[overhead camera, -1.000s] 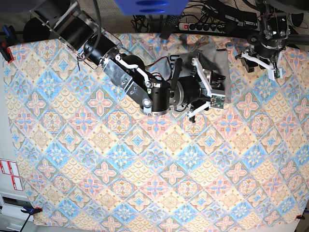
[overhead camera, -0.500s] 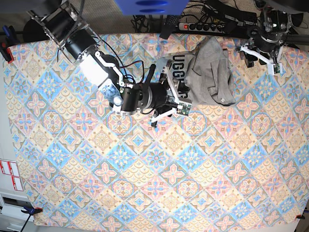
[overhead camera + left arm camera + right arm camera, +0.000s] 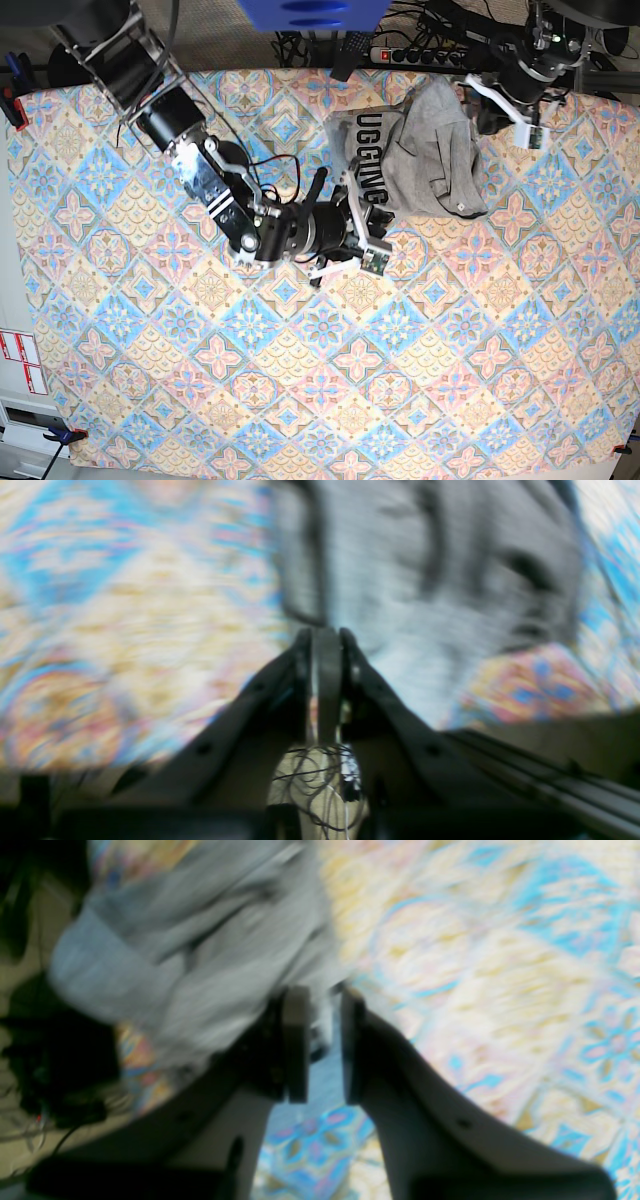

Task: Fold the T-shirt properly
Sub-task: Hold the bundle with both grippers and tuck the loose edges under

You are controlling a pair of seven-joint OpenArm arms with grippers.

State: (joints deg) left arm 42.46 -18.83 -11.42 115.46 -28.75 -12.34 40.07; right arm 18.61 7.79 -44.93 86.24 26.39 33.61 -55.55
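Left gripper [image 3: 324, 636] nearer T-shirt [image 3: 420, 150], jaws shut; right gripper [image 3: 324, 996], jaws narrowly apart; tablecloth [image 3: 250, 380] around.

Block caps on T-shirt [image 3: 415, 150], base view: "UGGING" or sim. legible, dark on grey, running down the cloth, last letters hard to make out; white sheets w/ red frames [image 3: 20, 348] at table's L edge also show print, too small to read.
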